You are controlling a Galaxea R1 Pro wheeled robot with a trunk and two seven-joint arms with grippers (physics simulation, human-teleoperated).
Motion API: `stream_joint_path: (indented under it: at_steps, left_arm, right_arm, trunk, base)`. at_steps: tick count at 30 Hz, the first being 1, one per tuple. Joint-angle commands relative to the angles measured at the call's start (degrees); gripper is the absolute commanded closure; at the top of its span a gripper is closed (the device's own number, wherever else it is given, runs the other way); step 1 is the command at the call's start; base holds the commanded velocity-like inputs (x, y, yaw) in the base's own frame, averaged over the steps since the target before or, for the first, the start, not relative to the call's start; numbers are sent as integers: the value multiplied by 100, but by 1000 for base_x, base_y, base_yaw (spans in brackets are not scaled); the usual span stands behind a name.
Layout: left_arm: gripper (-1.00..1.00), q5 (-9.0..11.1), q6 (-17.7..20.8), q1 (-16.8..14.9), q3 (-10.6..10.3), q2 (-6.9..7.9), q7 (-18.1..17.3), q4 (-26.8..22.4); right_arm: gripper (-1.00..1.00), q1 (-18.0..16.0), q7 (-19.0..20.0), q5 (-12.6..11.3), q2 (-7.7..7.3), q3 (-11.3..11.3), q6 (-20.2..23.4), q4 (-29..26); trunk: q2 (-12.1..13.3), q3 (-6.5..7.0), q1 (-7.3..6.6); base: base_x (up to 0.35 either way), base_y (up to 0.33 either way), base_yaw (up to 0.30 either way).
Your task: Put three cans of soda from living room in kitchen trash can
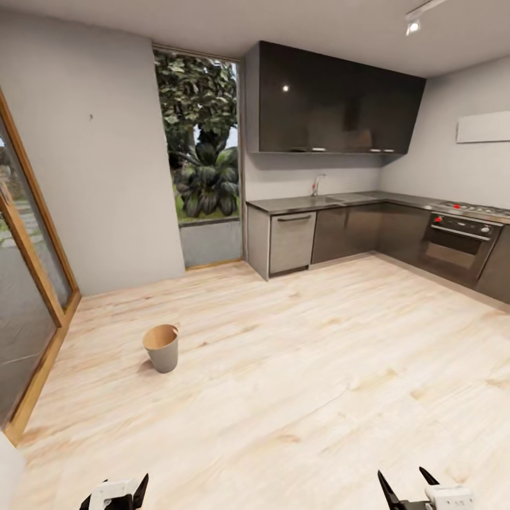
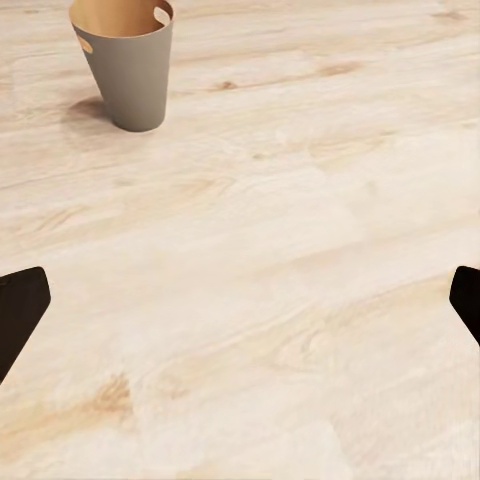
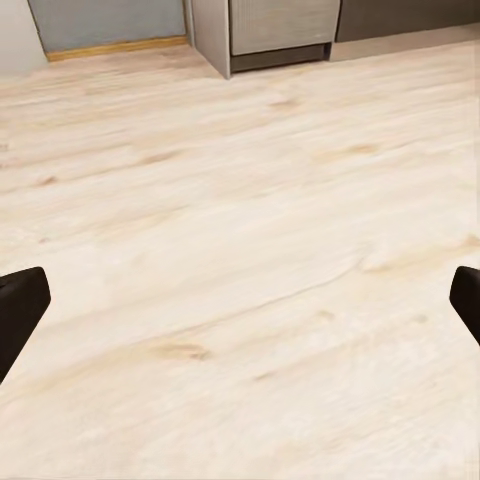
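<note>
at the bottom edge of the head view, left of centre, the left gripper (image 1: 117,494) is seen with its dark fingers spread apart and nothing between them. in the left wrist view the two fingertips (image 2: 20,310) sit at opposite side edges of the frame, wide apart, with bare floor between; the left gripper (image 2: 240,305) is unloaded. at the bottom right of the head view the right gripper (image 1: 409,489) is shown likewise, black fingers splayed and empty. in the right wrist view the right gripper (image 3: 240,305) is also seen spread wide, one fingertip (image 3: 20,310) at each side edge, nothing held.

light wood floor (image 1: 297,368) is seen under and ahead of both grippers. the tash can (image 1: 161,348) stands upright on the floor at left of centre in the head view, well apart from both grippers, grey outside, tan inside; no contents can be made out. in the left wrist view the tash can (image 2: 130,70) is at the upper left, cut by the top edge, with a handle cut-out at the rim.

beyond it, a wood-framed glass door (image 1: 28,283) runs along the left edge. a tall window (image 1: 202,156) with green plants outside is at upper centre. glossy dark wall cabinets (image 1: 333,99) hang at upper right, above a dark worktop (image 1: 340,200) with a tap (image 1: 316,185). a steel dishwasher front (image 1: 292,242) is at the cabinet run's end, also seen at the top of the right wrist view (image 3: 283,22). an oven (image 1: 459,244) sits at the right edge.
</note>
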Motion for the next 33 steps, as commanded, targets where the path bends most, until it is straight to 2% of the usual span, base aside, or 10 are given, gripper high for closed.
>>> stream_joint_path:
  at_steps: [1,21,33]
  left_arm:
    - [-100,0,-1,0,0,0,1,0]
    - [-100,0,-6,0,0,-1,4,0]
    - [-100,0,-6,0,0,-1,4,0]
  right_arm:
    - [-100,0,-4,15,10,2,0,-1]
    - [-100,0,-23,89,99,12,1,-2]
    - [-100,0,-25,92,105,8,0,-2]
  trunk:
    - [0,-9,0]
    - [0,-177,0]
    - [0,-200,0]
  base:
    - [231,-115,76]
    - [224,-114,93]
    - [198,-113,78]
